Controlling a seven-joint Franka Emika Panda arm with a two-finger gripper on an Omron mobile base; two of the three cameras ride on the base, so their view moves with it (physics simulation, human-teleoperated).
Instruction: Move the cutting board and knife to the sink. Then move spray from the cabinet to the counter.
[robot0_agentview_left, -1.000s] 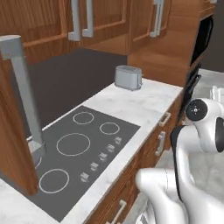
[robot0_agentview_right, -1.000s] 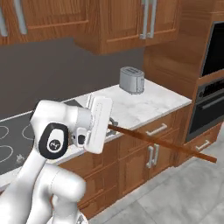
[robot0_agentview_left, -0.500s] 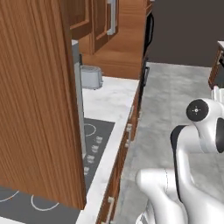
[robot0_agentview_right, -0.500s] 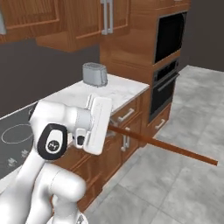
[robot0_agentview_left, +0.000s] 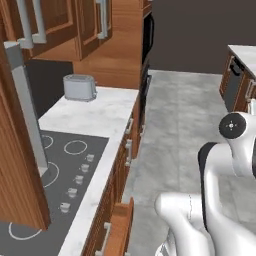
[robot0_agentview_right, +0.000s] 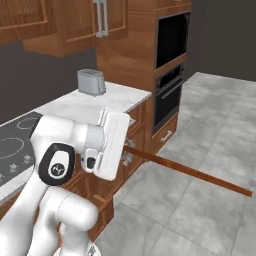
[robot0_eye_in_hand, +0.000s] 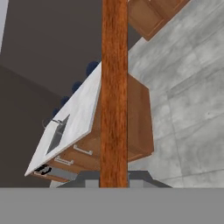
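Our gripper is clamped on the cutting board, which we see edge-on, jutting out level over the grey floor. Beyond, a toaster stands on the counter beside the wall ovens, under the cabinet

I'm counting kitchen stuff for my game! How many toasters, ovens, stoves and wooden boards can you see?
toaster: 1
ovens: 2
stove: 1
board: 1
Total: 5
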